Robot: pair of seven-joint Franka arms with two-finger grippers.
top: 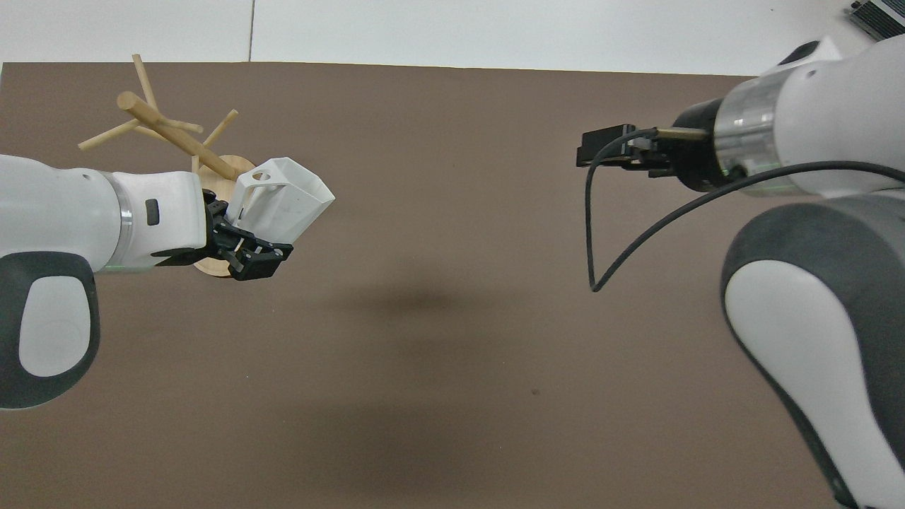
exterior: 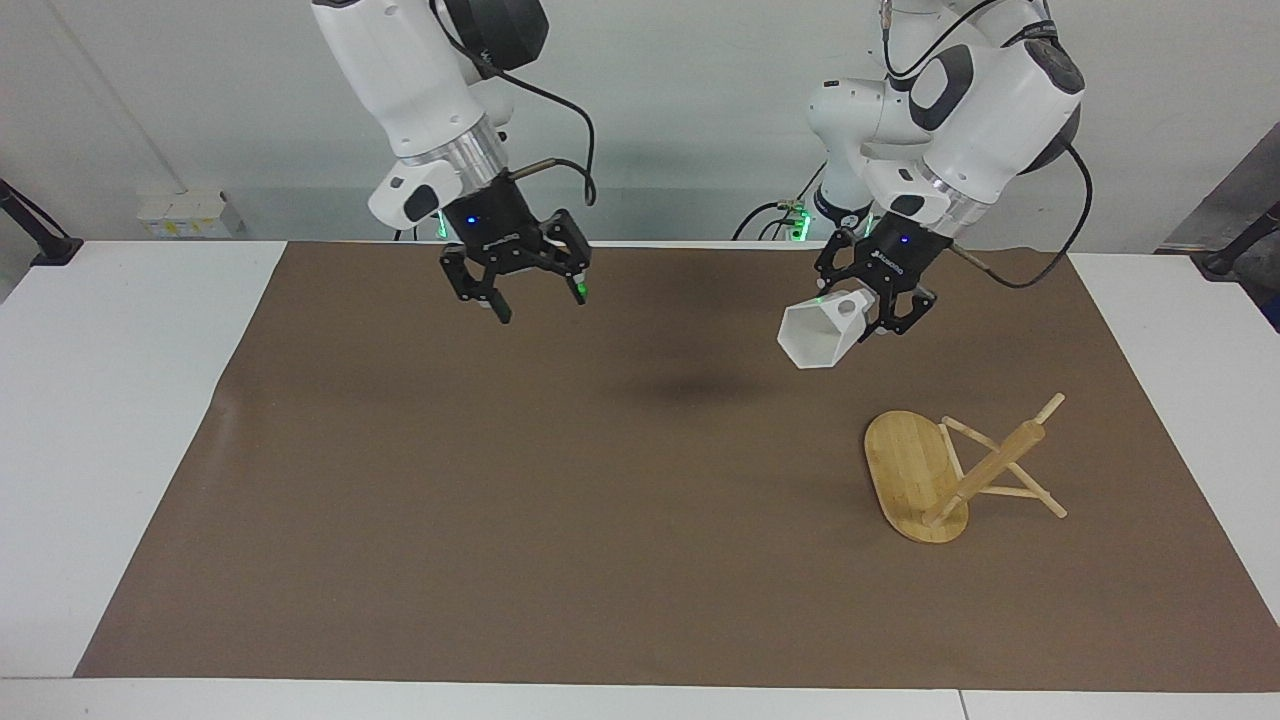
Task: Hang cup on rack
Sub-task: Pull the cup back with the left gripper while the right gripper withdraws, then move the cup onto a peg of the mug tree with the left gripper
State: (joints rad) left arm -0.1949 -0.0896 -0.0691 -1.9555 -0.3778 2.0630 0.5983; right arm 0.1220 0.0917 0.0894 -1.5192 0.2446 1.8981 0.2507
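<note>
The white faceted cup hangs in my left gripper, which is shut on its handle end, mouth tilted down. It is in the air over the brown mat, apart from the rack. The bamboo rack stands on its oval base toward the left arm's end of the table, pegs bare. In the overhead view the cup and left gripper cover part of the rack's base; its post shows. My right gripper is open and empty over the mat, well in from the edge near the robots; it also shows in the overhead view.
A brown mat covers most of the white table. A black cable loops down from the right wrist. Nothing else lies on the mat.
</note>
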